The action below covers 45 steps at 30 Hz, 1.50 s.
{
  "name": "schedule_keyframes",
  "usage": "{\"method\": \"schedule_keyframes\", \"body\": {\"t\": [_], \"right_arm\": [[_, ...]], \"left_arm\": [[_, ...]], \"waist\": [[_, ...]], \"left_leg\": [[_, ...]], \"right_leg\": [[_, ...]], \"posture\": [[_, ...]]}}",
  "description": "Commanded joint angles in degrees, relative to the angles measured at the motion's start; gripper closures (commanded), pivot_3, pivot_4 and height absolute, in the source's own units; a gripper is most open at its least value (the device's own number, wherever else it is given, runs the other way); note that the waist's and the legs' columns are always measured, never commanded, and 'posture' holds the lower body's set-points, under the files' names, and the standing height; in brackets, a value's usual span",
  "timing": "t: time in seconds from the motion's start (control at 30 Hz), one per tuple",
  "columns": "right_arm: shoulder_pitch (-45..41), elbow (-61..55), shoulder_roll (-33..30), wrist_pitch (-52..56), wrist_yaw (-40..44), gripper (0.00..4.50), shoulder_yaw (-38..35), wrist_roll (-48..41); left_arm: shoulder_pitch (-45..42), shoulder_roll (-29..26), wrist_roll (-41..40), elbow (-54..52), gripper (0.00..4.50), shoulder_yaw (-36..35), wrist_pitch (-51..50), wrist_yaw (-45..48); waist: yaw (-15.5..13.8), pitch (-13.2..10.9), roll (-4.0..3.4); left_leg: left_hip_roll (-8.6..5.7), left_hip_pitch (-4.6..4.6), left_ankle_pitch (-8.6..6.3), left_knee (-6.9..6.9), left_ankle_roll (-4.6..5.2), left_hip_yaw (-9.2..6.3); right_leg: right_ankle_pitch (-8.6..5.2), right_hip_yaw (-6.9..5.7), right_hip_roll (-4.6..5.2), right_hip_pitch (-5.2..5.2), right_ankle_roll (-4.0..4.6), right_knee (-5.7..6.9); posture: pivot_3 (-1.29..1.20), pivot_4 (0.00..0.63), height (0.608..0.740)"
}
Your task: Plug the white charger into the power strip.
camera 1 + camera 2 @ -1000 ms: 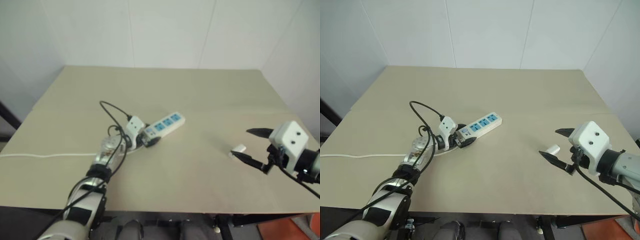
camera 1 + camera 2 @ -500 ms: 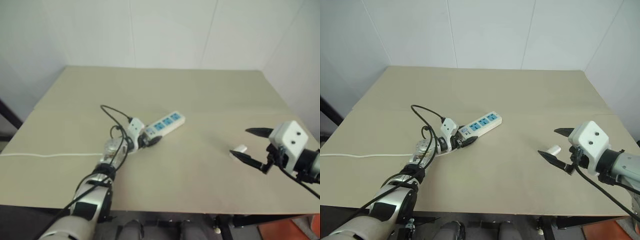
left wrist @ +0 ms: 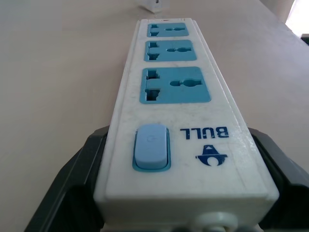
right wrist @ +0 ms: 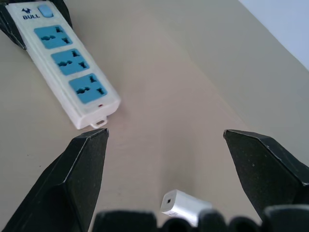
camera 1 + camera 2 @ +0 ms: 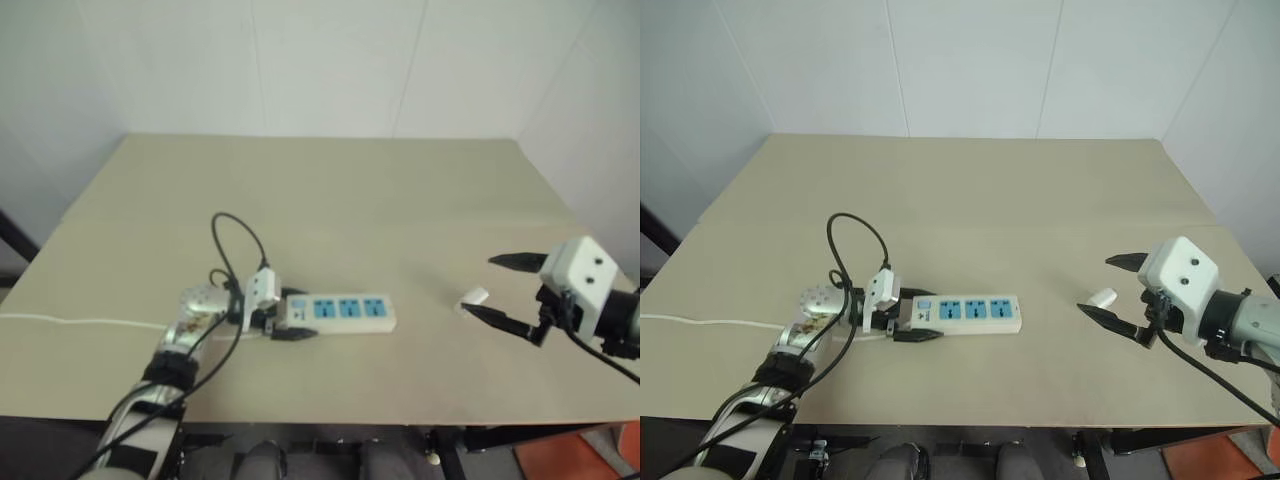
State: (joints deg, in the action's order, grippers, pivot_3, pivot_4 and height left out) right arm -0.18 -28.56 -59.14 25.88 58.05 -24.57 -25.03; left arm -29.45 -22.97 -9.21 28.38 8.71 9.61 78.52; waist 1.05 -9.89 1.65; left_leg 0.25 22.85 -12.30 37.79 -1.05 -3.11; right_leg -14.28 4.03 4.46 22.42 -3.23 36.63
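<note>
The power strip (image 5: 970,311) lies flat on the tan table (image 5: 980,190), running left to right near the front edge, its three blue sockets facing up. My left gripper (image 5: 910,324) is shut on its switch end; in the left wrist view the black fingers (image 3: 72,193) clamp both sides of the strip (image 3: 174,96) by the blue switch. The white charger (image 5: 1101,297) lies on the table to the right, apart from the strip. My right gripper (image 5: 1094,285) hovers over it, open, and the charger (image 4: 186,207) shows low between its spread fingers (image 4: 82,164).
The strip's white cord (image 5: 700,323) trails off to the table's left edge. A black cable (image 5: 855,235) loops above my left wrist. The table's back half is bare, with white walls behind.
My left gripper closed on the strip's switch end and pulled back toward the front edge, swinging the strip from diagonal to crosswise. The right gripper and the charger stayed put.
</note>
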Motion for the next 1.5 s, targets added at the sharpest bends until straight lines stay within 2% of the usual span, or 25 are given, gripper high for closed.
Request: {"method": "schedule_keyframes", "body": {"t": [0.03,0.1,0.23,0.4,0.6,0.77,0.93,1.17,1.5], "right_arm": [[-4.1,3.1,-2.6,-4.6,4.0,0.00,3.1,0.8],[-7.0,5.6,-3.4,-6.6,5.8,0.00,6.0,1.8],[-12.9,14.6,-7.5,-17.8,13.5,0.00,15.2,9.2],[-22.3,28.1,-10.6,-37.8,24.1,0.00,27.3,20.0],[-39.3,45.3,-5.7,-55.5,25.1,0.00,38.7,33.7],[-50.0,57.4,-1.0,-65.4,26.3,0.00,45.1,40.0],[-55.4,65.5,1.8,-70.4,27.9,0.00,49.9,43.9],[-59.5,74.2,4.5,-76.4,25.5,0.00,54.2,49.7],[-61.6,81.2,8.8,-76.8,21.5,0.00,57.2,54.8]], "left_arm": [[1.6,0.1,0.7,-2.4,1.17,1.4,0.3,-1.4],[2.3,0.4,1.0,-1.8,1.17,1.8,0.8,-2.0],[2.9,1.8,0.2,-0.9,1.17,2.4,-0.1,-2.4],[1.2,2.6,1.1,0.3,1.17,3.4,1.3,-1.9],[0.3,3.1,1.3,1.4,1.17,4.4,2.0,-1.5],[0.1,3.0,1.3,1.7,1.17,4.6,2.1,-1.6],[0.1,3.0,1.3,1.5,1.17,4.7,1.8,-2.2],[0.3,2.6,1.5,1.0,1.17,4.9,1.7,-2.7],[1.5,1.8,1.4,-0.7,1.17,4.7,0.8,-3.8]], "waist": [[-0.2,0.0,0.00],[-0.3,0.0,0.00],[-0.4,0.0,-0.02],[-0.4,0.0,-0.07],[0.1,0.0,-0.10],[0.0,0.0,-0.11],[-0.2,0.0,-0.12],[0.0,0.0,-0.15],[0.2,0.0,-0.16]], "left_leg": [[0.00,-0.01,0.00,0.01,0.00,0.00],[0.00,-0.02,0.00,0.01,0.00,0.00],[-0.02,-0.04,0.00,0.03,0.01,0.03],[-0.04,-0.04,0.00,0.03,0.01,0.03],[-0.03,-0.08,0.00,0.03,0.00,0.06],[-0.04,-0.08,0.00,0.02,0.01,0.04],[-0.05,-0.09,0.00,0.02,0.01,0.02],[-0.06,-0.14,0.00,0.02,0.01,0.02],[-0.07,-0.16,0.00,0.02,0.01,0.02]], "right_leg": [[0.00,-0.01,0.00,-0.02,0.00,0.00],[0.00,-0.01,0.01,-0.03,0.00,-0.01],[0.00,-0.02,0.04,-0.07,0.00,-0.06],[0.00,-0.05,0.06,-0.10,-0.01,-0.13],[0.01,-0.02,0.05,-0.07,0.00,-0.09],[0.02,-0.02,0.06,-0.06,0.02,-0.06],[0.02,-0.02,0.06,-0.06,0.04,-0.05],[0.03,-0.01,0.07,-0.07,0.06,0.05],[0.03,0.00,0.07,-0.07,0.06,0.07]], "posture": [[0.00,0.150,0.740],[0.00,0.150,0.740],[0.00,0.150,0.740],[0.00,0.150,0.740],[0.00,0.150,0.740],[0.00,0.150,0.740],[0.00,0.150,0.740],[0.00,0.150,0.740],[0.00,0.150,0.740]]}}
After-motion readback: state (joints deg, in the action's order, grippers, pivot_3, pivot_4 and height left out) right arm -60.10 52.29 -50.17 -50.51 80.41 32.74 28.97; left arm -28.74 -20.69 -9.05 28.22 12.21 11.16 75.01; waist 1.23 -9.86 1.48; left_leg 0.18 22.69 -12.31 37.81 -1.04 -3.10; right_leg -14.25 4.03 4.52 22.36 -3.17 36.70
